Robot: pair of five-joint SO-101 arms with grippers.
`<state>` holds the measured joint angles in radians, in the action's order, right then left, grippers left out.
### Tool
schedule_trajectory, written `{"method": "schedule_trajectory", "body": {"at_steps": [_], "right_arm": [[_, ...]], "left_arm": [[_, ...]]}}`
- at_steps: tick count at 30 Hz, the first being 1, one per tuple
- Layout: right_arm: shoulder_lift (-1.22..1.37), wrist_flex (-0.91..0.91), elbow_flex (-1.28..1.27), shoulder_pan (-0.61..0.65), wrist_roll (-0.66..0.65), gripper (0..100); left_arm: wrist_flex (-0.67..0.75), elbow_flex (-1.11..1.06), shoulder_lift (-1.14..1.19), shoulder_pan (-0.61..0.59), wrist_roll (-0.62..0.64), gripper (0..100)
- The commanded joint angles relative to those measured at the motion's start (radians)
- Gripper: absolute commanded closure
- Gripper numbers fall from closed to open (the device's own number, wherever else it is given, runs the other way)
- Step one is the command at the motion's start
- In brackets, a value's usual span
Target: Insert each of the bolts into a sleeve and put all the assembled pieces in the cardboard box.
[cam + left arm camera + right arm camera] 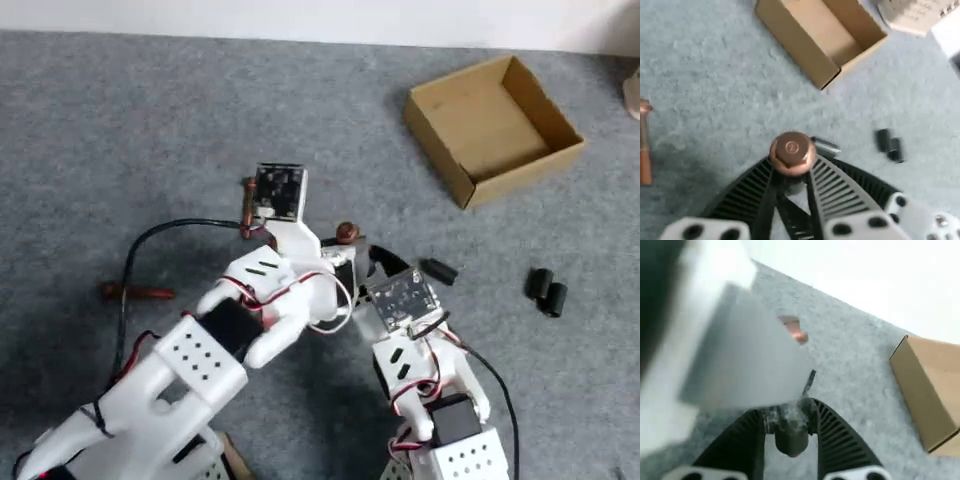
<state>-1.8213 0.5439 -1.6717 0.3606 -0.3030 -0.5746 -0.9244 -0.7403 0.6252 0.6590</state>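
Observation:
My left gripper (343, 252) (791, 172) is shut on a copper bolt (347, 233) (791, 150), whose round head stands up between the fingertips. Just beside it, my right gripper (380, 265) (790, 422) is shut on a black sleeve (791, 437). The bolt's head (796, 331) shows past the left arm's white body. One loose sleeve (438, 270) (825, 146) lies on the carpet close to both grippers. Two more sleeves (547, 290) (889, 145) lie together farther right. The cardboard box (470, 170) (795, 47) (927, 390) stands open at the back right.
Two other copper bolts lie on the grey carpet: one (138, 292) at the left, one (246, 205) (644, 145) beside the left arm's wrist. A black cable (135, 265) loops from the left arm. A pale object (915, 15) sits beyond the box.

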Motion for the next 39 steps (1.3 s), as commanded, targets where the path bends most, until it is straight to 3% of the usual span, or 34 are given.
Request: {"method": "schedule_trajectory", "body": {"at_steps": [1,6,12,14,20,27,31,39], "right_arm": [[-0.015,-0.044,-0.022,-0.036,0.015,99.4],[-0.015,-0.042,-0.021,-0.036,0.018,99.4],[-0.012,0.028,-0.018,-0.036,0.02,99.4],[-0.012,0.076,-0.015,-0.036,0.038,99.4],[-0.01,0.134,0.047,-0.068,0.051,99.5],[0.13,0.148,0.165,-0.18,-0.002,99.5],[0.406,0.147,0.346,-0.225,-0.011,99.5],[0.915,0.147,0.769,-0.302,-0.207,99.5]], "left_arm": [[-0.037,0.004,-0.016,0.027,-0.006,99],[-0.034,0.001,-0.008,0.054,-0.1,97],[-0.034,-0.022,-0.008,0.036,-0.057,69],[-0.037,-0.022,-0.008,0.021,-0.038,67],[-0.034,-0.019,-0.016,-0.036,-0.035,82],[-0.032,0.019,-0.008,-0.199,0.028,97],[-0.032,0.018,-0.008,-0.217,0.028,97],[-0.032,0.012,-0.007,-0.282,0.021,91]]}}
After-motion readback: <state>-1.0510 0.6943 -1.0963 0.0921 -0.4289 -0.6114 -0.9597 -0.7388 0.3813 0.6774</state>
